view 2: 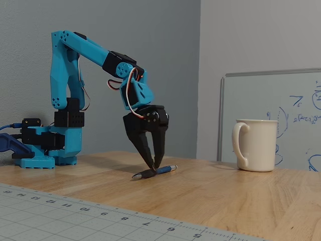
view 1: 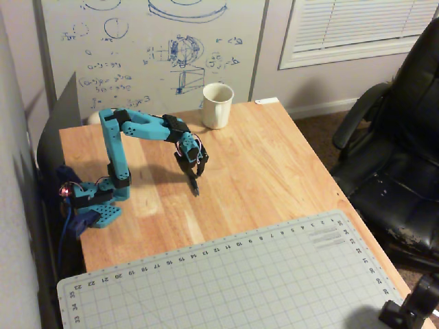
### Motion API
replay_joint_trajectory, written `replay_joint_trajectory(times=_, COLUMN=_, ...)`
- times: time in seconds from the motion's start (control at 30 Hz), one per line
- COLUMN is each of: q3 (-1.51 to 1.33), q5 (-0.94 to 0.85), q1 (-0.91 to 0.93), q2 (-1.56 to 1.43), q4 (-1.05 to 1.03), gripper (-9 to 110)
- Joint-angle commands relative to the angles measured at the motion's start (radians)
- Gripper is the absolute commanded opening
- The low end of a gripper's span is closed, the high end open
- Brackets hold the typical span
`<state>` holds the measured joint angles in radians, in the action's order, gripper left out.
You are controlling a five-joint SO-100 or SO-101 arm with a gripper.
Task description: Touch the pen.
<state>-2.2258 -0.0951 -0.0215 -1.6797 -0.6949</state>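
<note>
With the gripper (view 2: pixel 154 166) nearly closed, its tips meeting right at the pen (view 2: pixel 155 171) lying mid-table (view 1: pixel 274 157), toward the back edge, any extra downward push could roll the pen away.

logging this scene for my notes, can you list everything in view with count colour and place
pen: 1, dark blue-black, lying on the table under the gripper tips
mug: 1, cream, upright at the table's far edge by the whiteboard
cutting mat: 1, grey-green gridded, on the near end of the table
table: 1, light wood
whiteboard: 1, white with blue drawings, against the wall
office chair: 1, black, beside the table
arm: 1, blue
gripper: 1, black, tips down at the pen
</note>
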Motion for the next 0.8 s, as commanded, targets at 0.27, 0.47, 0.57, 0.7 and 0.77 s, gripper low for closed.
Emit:
replay_joint_trajectory(times=0.27, q3=0.081, q5=-0.006, q1=0.003, q2=-0.017, q4=-0.052, gripper=1)
replay_joint_trajectory(times=0.47, q3=0.081, q5=-0.006, q1=0.003, q2=-0.021, q4=-0.052, gripper=1)
replay_joint_trajectory(times=0.57, q3=0.081, q5=-0.006, q1=0.003, q2=-0.031, q4=-0.054, gripper=1)
replay_joint_trajectory(times=0.7, q3=0.083, q5=-0.008, q1=0.003, q2=-0.031, q4=-0.052, gripper=1)
replay_joint_trajectory(times=0.77, q3=0.083, q5=-0.008, q1=0.005, q2=-0.031, q4=-0.052, gripper=1)
